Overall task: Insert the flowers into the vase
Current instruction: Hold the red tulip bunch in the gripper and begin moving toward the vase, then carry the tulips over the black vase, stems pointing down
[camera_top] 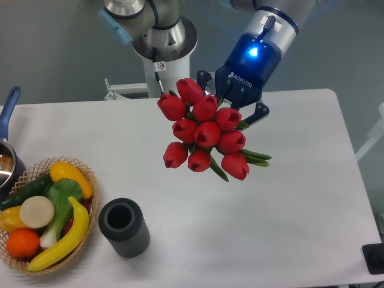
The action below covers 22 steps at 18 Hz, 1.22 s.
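- White tabletop (300, 198) fills most of the view, with a grey wall behind it and the arm's round base (163, 36) standing at the far edge.
- Above the middle of the table, the gripper (231, 103) reaches down from the upper right; its dark blue body shows a lit blue spot, and its black fingers (259, 112) disappear behind the blooms.
- The flowers (205, 130), a bunch of red closed tulip heads with a few green leaves poking out at the right, hang in the air at the gripper, heads turned toward the camera.
- The bunch appears held by its stems, but the heads cover the fingertips, so I cannot tell how far the claw is closed.
- The vase (124, 227), a short dark ribbed cylinder with a round open mouth, stands upright on the table near the front edge, well apart from the flowers, to their lower left.
- Just beside the vase on its left sits a wicker basket (90, 180) holding a banana, an orange, a cucumber and other produce.
- A pot with a blue handle (8, 108) shows at the left edge.
- A small black object (375, 258) lies at the lower right corner.
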### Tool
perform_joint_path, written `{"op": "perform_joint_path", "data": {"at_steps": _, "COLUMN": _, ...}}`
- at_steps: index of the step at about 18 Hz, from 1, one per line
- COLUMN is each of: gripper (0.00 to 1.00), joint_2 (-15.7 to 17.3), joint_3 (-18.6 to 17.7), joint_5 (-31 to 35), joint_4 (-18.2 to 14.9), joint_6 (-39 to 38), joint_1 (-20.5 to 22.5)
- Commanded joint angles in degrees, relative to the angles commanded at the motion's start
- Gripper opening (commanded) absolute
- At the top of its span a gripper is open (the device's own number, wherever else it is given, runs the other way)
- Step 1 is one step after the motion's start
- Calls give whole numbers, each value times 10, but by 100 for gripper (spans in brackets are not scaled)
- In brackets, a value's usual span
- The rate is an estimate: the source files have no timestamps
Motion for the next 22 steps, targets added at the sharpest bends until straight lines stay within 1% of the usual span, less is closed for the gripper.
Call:
{"op": "perform_joint_path", "data": {"at_steps": 3, "gripper": 33, "joint_2": -4, "joint_3": 2, "joint_5": 0, "joint_4": 0, "joint_6": -1, "joint_1": -3}}
{"op": "perform_joint_path", "data": {"at_steps": 5, "gripper": 33, "joint_2": -11, "joint_3": 11, "joint_5": 0, "joint_4": -1, "joint_6": -2, "joint_1": -4}}
{"op": "perform_joint_path", "data": {"at_steps": 9, "gripper": 33, "joint_2": -12, "joint_3": 11, "joint_5": -1, "joint_4": -1, "joint_6": -3, "joint_1": -4}}
{"op": "perform_joint_path", "data": {"at_steps": 11, "gripper": 33, "joint_2": -13, "joint_3": 11, "joint_5": -2, "joint_4": -1, "joint_6": -4, "joint_1": -11}}
{"op": "perform_joint_path", "data": {"at_steps": 16, "gripper": 33, "joint_2": -29, "joint_3": 25, "joint_5": -2, "joint_4": 1, "joint_6": -2, "joint_1": -29}}
{"op": "perform_joint_path", "data": {"at_steps": 18, "gripper": 33, "joint_2": -39, "joint_3": 25, "joint_5": -3, "joint_4": 24, "joint_6": -3, "joint_1": -33}}
{"op": "perform_joint_path", "data": {"at_steps": 19, "gripper": 33, "joint_2": -41, "joint_3": 25, "joint_5": -4, "joint_4": 37, "joint_6": -3, "joint_1": -46}}
{"op": "perform_joint_path", "data": {"at_steps": 22, "gripper": 33, "joint_2": -43, "joint_3": 25, "joint_5": -6, "joint_4": 40, "joint_6": -4, "joint_1": -53}}
